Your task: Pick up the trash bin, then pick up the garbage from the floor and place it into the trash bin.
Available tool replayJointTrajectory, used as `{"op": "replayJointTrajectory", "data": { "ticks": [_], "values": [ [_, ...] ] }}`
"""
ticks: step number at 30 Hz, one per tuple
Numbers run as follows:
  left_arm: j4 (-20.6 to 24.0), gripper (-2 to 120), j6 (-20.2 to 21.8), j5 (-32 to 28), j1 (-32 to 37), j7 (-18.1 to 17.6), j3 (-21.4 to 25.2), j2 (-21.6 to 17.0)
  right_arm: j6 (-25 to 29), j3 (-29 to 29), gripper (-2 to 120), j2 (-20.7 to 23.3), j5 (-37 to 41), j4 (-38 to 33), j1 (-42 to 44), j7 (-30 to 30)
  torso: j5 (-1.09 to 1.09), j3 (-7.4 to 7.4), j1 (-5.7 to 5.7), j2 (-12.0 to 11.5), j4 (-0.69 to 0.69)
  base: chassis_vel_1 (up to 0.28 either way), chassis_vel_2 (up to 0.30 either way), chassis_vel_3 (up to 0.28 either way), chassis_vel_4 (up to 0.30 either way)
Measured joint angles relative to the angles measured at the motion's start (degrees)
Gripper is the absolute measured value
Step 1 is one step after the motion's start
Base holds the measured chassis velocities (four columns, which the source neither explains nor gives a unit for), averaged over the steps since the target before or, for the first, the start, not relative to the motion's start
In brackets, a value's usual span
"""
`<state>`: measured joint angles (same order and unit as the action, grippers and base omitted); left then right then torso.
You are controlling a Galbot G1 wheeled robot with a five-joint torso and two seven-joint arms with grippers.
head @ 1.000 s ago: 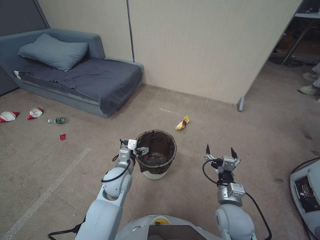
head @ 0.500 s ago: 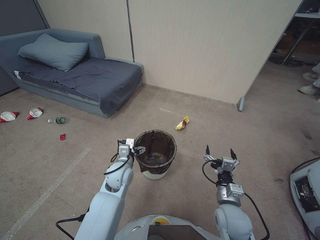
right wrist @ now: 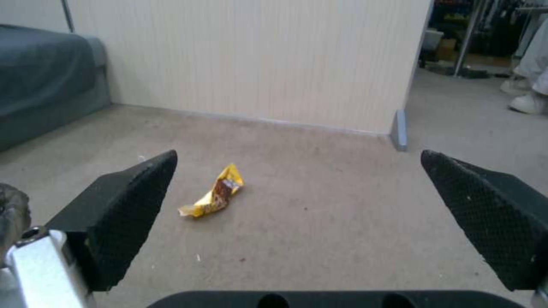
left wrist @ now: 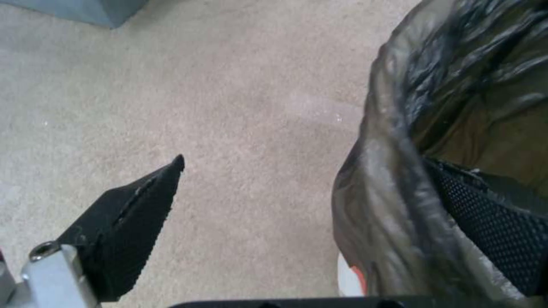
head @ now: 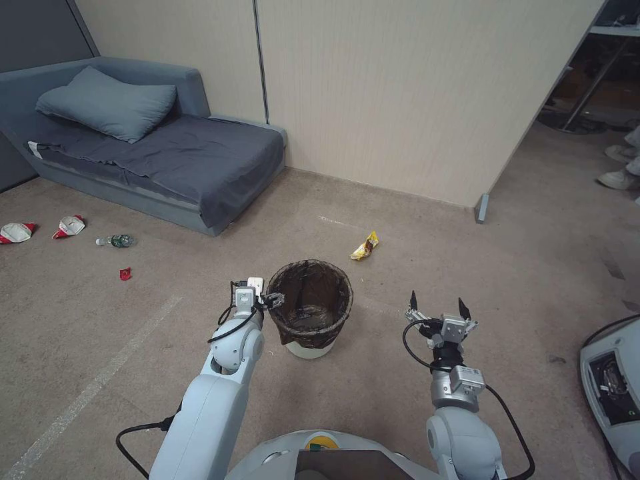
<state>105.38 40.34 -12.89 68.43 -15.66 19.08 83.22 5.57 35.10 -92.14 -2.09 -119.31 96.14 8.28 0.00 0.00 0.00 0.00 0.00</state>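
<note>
1. So, you are on the first step: taking hold of the bin (head: 309, 308), which stands upright on the floor (head: 467, 267) just ahead of the robot, its dark bag folded over the rim.
2. Your left gripper (head: 272, 299) is at the bin's left rim. In the left wrist view its fingers (left wrist: 128, 222) straddle the rim, one outside over the carpet, the other inside against the bag, with a wide gap between them, so nothing is gripped yet.
3. Your right gripper (head: 435, 308) hangs to the right of the bin, well apart from it, fingers spread wide and holding nothing.
4. The next move, as I judge it, calls for closing the left fingers on the rim and bag together, then lifting straight so the bin does not tip.
5. Garbage waits on the floor: a yellow wrapper (head: 365, 246) beyond the bin, and further left two crushed cups (head: 69, 225), a bottle (head: 117, 241) and a red scrap (head: 125, 273) near the sofa (head: 193, 87).
6. Watch the thin bag; it may slip under the fingers.
</note>
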Motion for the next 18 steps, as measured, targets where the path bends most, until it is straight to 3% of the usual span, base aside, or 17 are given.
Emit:
{"op": "replayJointTrajectory", "data": {
  "ticks": [18],
  "values": [
    [-1.26, 100, 0.55, 0.36, 0.08, 0.52, -0.11, 0.38, 0.25, 0.0, 100, 0.0, 0.09, -0.05, -0.08, 0.0, 0.01, -0.01, 0.0, 0.0, 0.0, 0.0, 0.0, 0.0, 0.0]
  ]
}}
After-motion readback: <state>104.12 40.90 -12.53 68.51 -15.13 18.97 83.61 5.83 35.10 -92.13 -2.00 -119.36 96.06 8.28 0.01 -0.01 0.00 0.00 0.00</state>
